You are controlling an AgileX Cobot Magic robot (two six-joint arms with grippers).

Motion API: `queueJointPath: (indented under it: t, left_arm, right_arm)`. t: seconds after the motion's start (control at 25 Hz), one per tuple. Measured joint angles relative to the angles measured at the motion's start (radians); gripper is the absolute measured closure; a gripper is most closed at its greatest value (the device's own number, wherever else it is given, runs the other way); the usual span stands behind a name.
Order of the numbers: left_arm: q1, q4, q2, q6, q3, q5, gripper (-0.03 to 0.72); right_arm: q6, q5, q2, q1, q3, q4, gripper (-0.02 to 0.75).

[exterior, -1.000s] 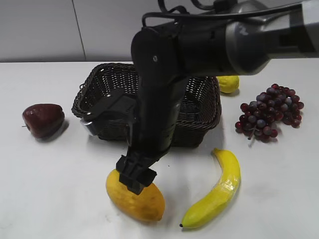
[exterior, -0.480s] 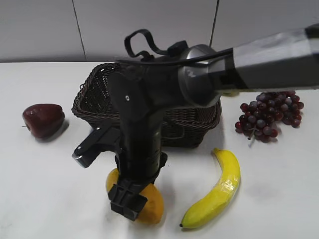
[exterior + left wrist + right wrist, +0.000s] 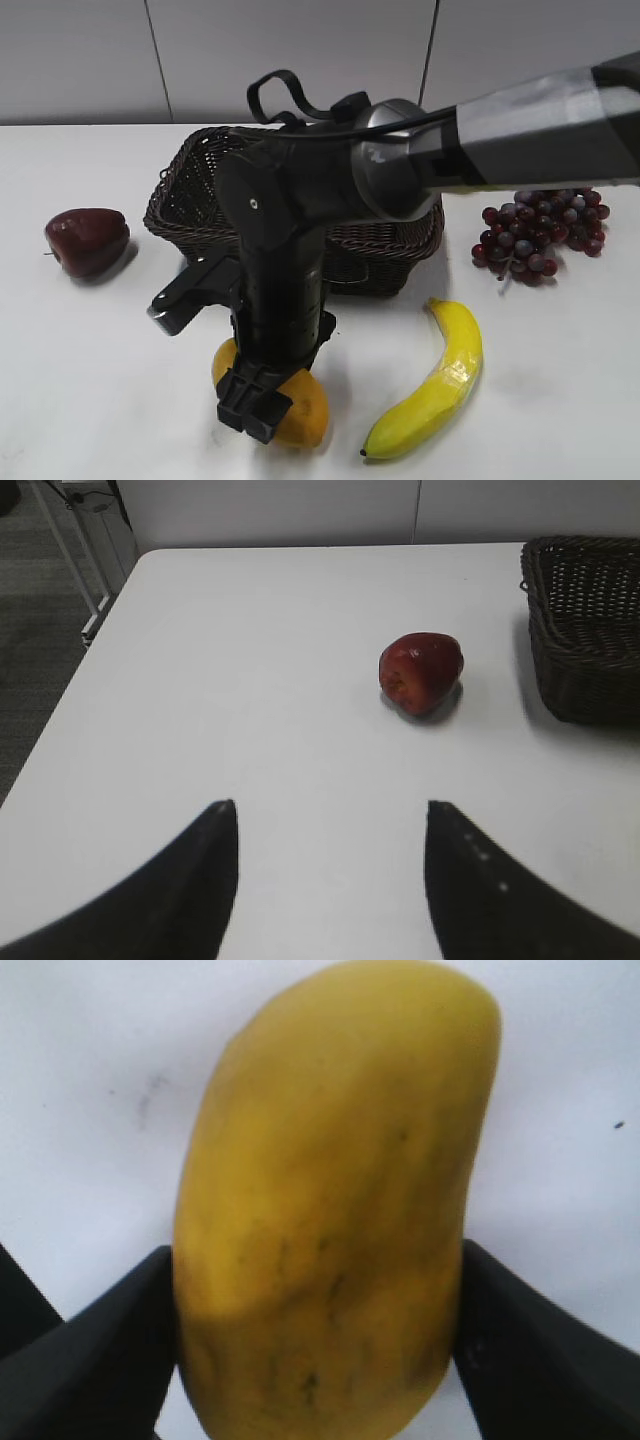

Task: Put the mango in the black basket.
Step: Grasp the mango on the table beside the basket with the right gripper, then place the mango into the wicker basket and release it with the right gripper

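Lying between right gripper [image 3: 318, 1360] fingers: mango [image 3: 330, 1200].

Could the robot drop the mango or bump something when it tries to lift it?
Maybe. The right gripper has a finger on each side of the mango, but its rounded skin might slip out as it goes up. The black basket stands just behind, so the hanging fruit could knock its rim on the way over. The banana lies close by on the table and could get nudged if the mango falls and rolls.
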Motion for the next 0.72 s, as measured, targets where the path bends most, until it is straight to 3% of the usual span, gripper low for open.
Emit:
queueJointPath:
  t: [0.32,0.56,0.72]
  left_arm:
    - [0.0,0.0,0.0,0.0,0.0,0.0,0.238]
    - [0.0,0.0,0.0,0.0,0.0,0.0,0.238]
    - [0.0,0.0,0.0,0.0,0.0,0.0,0.238]
  right_arm:
    - [-0.014,0.085,-0.051,0.0,-0.02,-0.004,0.153]
    - [-0.118,0.221,-0.166,0.0,-0.18,-0.014,0.153]
    - [-0.134,0.253,-0.195,0.0,-0.335,-0.136,0.153]
